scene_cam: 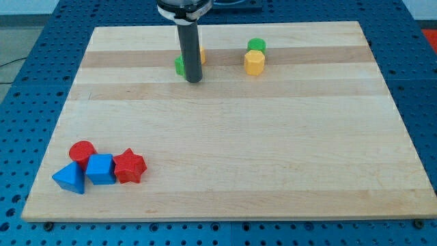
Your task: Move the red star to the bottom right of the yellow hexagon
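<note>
The red star (130, 166) lies near the board's bottom left, touching a blue cube (100, 169) on its left. The yellow hexagon (254, 62) stands near the view's top, right of centre, with a green cylinder (257, 46) just behind it. My tip (194, 80) rests on the board near the top centre, far from the red star and left of the yellow hexagon. The rod partly hides a green block (179, 65) and a yellow block (201, 55).
A red cylinder (82, 152) and a blue triangular block (69, 178) sit with the blue cube in the bottom-left cluster. The wooden board (239, 137) lies on a blue perforated table.
</note>
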